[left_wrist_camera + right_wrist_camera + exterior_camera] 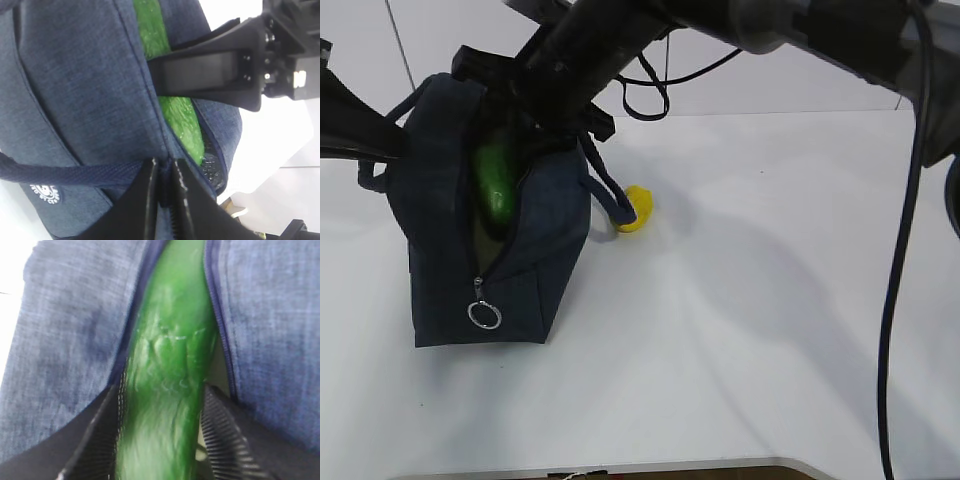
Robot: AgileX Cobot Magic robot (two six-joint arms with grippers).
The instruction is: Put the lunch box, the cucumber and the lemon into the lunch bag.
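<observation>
On the white table stands the bag, unzipped. The right gripper pinches the cucumber in the bag's opening. The left gripper, pressed together, nips the bag's handle. The lemon lies beside the bag.
</observation>
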